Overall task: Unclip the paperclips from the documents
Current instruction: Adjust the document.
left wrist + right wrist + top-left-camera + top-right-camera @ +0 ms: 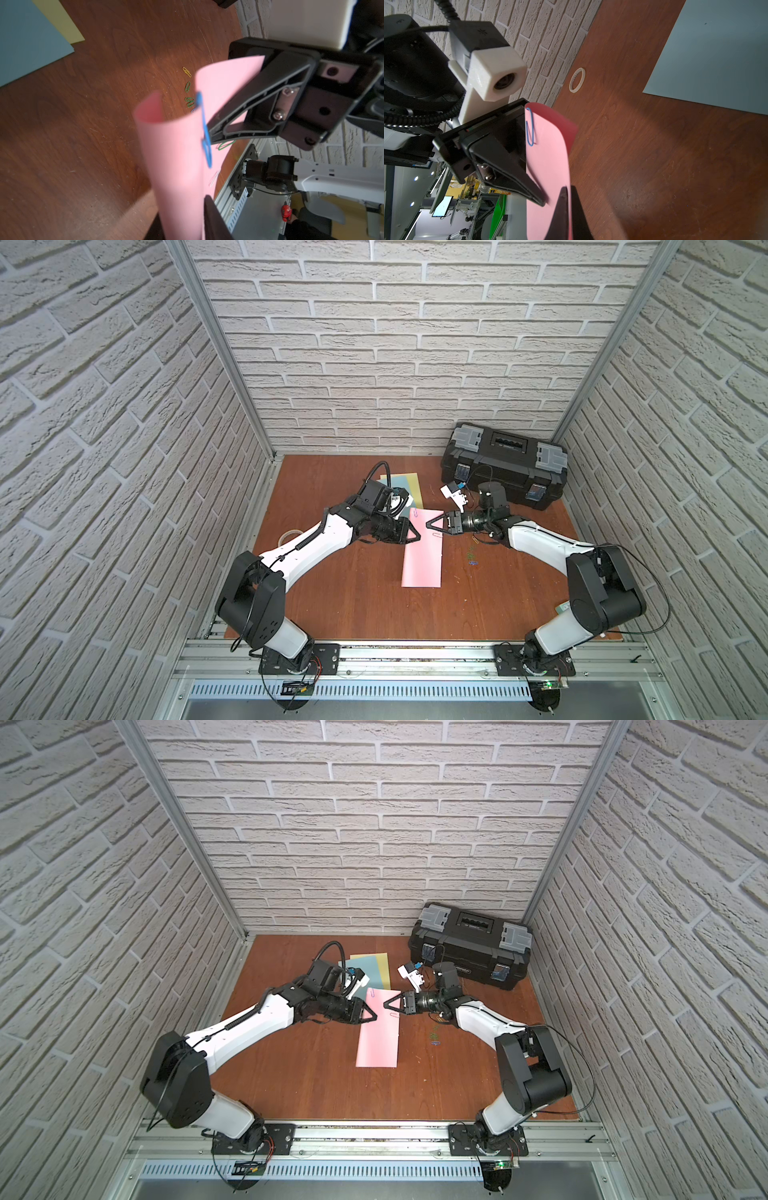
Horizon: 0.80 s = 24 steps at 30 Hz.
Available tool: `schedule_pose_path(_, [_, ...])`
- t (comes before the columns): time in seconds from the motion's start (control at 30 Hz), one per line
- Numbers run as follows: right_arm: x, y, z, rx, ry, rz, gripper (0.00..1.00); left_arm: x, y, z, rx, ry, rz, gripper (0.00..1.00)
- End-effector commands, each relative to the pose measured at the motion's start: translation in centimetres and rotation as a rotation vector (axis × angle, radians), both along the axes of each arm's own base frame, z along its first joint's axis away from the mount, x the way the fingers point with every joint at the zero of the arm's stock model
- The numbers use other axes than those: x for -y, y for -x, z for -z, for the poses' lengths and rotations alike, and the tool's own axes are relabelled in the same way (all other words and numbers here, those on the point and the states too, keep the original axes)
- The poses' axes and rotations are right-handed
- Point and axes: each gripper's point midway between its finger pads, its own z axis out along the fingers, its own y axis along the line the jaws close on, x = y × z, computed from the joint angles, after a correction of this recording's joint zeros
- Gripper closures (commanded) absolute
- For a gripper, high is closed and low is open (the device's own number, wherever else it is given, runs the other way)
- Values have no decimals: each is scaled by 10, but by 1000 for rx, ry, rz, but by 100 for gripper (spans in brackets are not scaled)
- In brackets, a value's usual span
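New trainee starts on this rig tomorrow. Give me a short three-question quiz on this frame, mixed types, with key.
1. True or false: the pink sheet lies fully flat on the table.
2. The right gripper is shut on: A) pink sheet B) yellow sheet C) toolbox.
3. What colour is the paperclip on the pink sheet's raised end?
Key: 1 false; 2 A; 3 blue.

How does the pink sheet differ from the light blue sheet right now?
The pink sheet is curled, one end lifted; the light blue sheet lies flat. The pink sheet carries a blue paperclip; none shows on the light blue sheet. Both are plain rectangular sheets.
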Motion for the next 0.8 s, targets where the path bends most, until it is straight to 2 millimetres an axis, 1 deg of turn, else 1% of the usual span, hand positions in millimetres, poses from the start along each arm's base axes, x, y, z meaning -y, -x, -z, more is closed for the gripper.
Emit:
schedule_pose_path(0.0, [2, -1, -25, 88, -14, -1, 97, -6, -5, -12, 47, 25, -4, 59])
schedule_pose_path(0.07, [5, 1, -29, 93, -10, 1, 97, -13, -10, -15, 66, 35, -27, 51])
schedule_pose_path(0.17, [11, 4, -37, 109, -1, 4, 97, -24, -20, -21, 103, 56, -63, 43])
schedule_pose_path(0.27, [14, 7, -46, 121, 3, 1, 97, -33, -29, -24, 137, 75, -93, 39])
schedule_pose_path(0.47, [21, 13, -59, 141, 20, -6, 97, -44, -45, -36, 222, 135, -119, 32])
schedule_pose_path(0.63, [26, 15, -71, 158, 19, 2, 97, -50, -51, -41, 280, 189, -108, 28])
schedule_pose_path(0.77, [25, 19, -82, 165, 1, -6, 97, -49, -53, -45, 338, 249, -73, 26])
